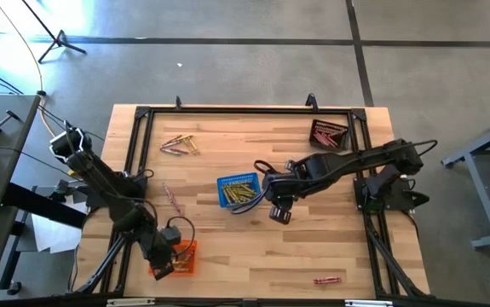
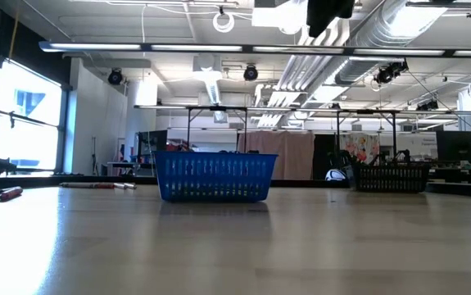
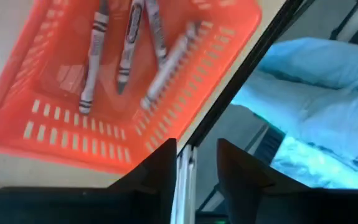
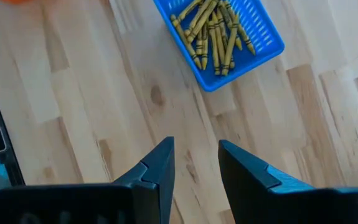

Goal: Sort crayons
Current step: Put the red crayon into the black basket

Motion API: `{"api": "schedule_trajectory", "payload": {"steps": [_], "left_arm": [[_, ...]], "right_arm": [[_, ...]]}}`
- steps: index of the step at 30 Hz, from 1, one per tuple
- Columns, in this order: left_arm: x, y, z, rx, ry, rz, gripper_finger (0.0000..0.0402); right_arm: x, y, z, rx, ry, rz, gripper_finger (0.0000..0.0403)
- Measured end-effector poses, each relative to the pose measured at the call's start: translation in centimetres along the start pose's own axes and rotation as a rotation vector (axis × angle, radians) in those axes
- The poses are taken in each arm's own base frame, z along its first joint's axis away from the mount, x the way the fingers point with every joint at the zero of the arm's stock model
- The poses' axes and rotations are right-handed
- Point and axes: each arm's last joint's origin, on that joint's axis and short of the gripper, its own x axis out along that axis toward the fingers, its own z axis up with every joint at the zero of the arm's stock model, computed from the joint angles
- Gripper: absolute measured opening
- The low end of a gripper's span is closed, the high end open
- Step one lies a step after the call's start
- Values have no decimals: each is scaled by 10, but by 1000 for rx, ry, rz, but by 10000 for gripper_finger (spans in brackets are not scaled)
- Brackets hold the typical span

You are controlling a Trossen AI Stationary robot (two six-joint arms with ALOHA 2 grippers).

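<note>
My left gripper (image 1: 170, 256) hangs open and empty over the orange basket (image 3: 104, 74) at the table's near left corner. Several crayons (image 3: 126, 53) lie in that basket, one of them blurred (image 3: 169, 65). My right gripper (image 4: 196, 155) is open and empty above bare wood, just right of the blue basket (image 1: 239, 191), which holds many yellow crayons (image 4: 213, 31). Loose crayons lie flat on the table: a cluster at the far left (image 1: 179, 145), one left of the blue basket (image 1: 172, 199), and a red one near the front edge (image 1: 328, 279).
A dark mesh basket (image 1: 328, 135) with red crayons stands at the far right; it also shows in the low view (image 2: 393, 176). A black frame (image 1: 245, 111) runs round the table top. Bare wood lies between the blue basket and the near edge.
</note>
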Motion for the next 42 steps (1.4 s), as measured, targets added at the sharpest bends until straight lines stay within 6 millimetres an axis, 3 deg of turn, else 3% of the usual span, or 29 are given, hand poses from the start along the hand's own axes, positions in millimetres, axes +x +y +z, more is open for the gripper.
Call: {"api": "schedule_trajectory", "payload": {"steps": [4,9,14,20,28,34,38,42], "left_arm": [[-5,2,14,-21,-58,-8,106],[-18,11,52,-30,-268,27,95],[-33,39,87,-121,-443,219,85],[-53,82,98,-321,-443,556,82],[-55,119,112,-544,-565,681,83],[-46,137,122,-733,-620,589,83],[-30,124,122,-732,-593,399,83],[-18,110,109,-784,-607,321,83]], "right_arm": [[-1,4,-2,-6,3,7,110],[-1,7,-4,-41,3,10,110],[-1,6,-4,-105,3,10,110],[0,-4,2,-73,1,-5,110],[3,-43,17,-27,-5,-155,110],[5,-81,30,55,-11,-246,110],[5,-102,36,80,-22,-318,110],[4,-121,41,50,-15,-349,110]]}}
